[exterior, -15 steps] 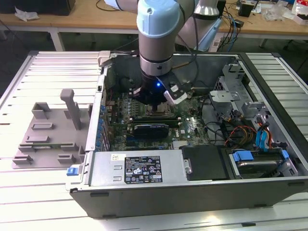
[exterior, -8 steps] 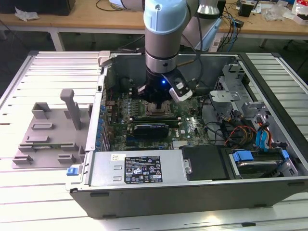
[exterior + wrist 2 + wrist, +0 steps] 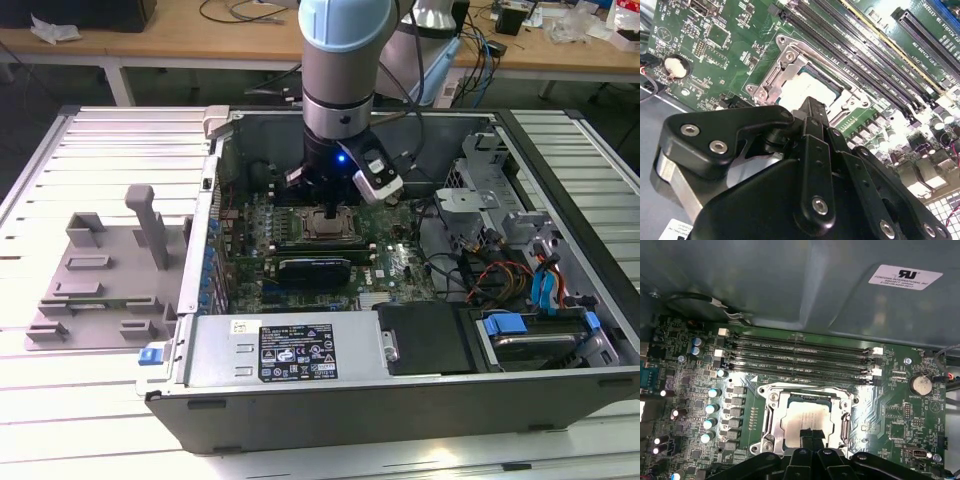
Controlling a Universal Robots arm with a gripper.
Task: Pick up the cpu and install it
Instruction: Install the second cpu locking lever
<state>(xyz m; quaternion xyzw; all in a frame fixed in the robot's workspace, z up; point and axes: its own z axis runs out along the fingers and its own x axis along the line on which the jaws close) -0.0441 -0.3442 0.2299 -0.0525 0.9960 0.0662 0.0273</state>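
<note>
Gripper: the gripper (image 3: pixel 810 436) hangs low over the motherboard, fingertips drawn close together right at the shiny top of the cpu (image 3: pixel 805 422); they do not pinch it, and whether they touch it cannot be told.
Cpu: directly beneath the fingertips, lying flat inside the socket frame (image 3: pixel 771 416), its silver face catching the light in both wrist views (image 3: pixel 799 91).
Socket frame: metal bracket with screws at the corners, wrapped around the cpu on all sides.
Memory slots: long black slots (image 3: pixel 800 357) run in parallel rows just beyond the socket.
Coin battery: a round cell (image 3: pixel 920 385) sits off to one side of the socket, well apart from the fingertips.
Arm: in the exterior view the arm (image 3: pixel 340 70) drops straight down into the open computer case (image 3: pixel 400 390).
Fixture tray: grey tray (image 3: pixel 105 285) lies outside the case, toward the exterior view's left, well apart from the gripper.
</note>
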